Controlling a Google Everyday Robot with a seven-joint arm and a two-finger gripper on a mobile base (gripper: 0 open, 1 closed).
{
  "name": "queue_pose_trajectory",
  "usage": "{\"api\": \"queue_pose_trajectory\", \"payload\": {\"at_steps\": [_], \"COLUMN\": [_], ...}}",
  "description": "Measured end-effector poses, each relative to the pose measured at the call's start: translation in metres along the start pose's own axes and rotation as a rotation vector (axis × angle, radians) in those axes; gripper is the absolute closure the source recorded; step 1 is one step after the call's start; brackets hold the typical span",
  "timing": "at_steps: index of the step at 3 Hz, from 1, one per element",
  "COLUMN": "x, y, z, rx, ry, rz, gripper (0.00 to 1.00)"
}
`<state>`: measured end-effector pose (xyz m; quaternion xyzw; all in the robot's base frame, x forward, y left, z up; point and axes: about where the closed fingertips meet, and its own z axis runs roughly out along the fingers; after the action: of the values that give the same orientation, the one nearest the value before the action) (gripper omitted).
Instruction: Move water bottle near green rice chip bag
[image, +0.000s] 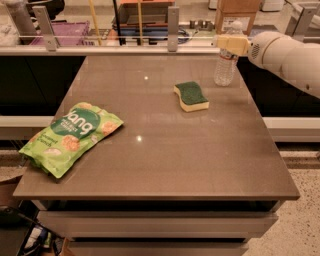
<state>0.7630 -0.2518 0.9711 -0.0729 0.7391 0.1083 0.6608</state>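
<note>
The water bottle (224, 66) stands upright at the far right of the brown table (165, 150), clear and ribbed with a white cap. My gripper (230, 45) comes in from the right on a white arm and sits at the bottle's upper part, across its neck. The green rice chip bag (70, 137) lies flat near the table's front left edge, far from the bottle.
A green-and-yellow sponge (190, 96) lies left of and in front of the bottle. Behind the table run a rail with metal posts (172, 26), a purple bin (55, 31) and cardboard boxes (237, 14). The table's right edge is close to the bottle.
</note>
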Motion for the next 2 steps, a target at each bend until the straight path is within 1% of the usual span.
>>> {"api": "queue_pose_trajectory", "payload": {"at_steps": [1, 2], "x": [0.0088, 0.0089], "y": [-0.0073, -0.0053], "z": [0.0083, 0.0093], "rx": [-0.007, -0.009], "ry": [-0.004, -0.003], "rz": [-0.002, -0.001], "gripper": [0.0, 0.18]}}
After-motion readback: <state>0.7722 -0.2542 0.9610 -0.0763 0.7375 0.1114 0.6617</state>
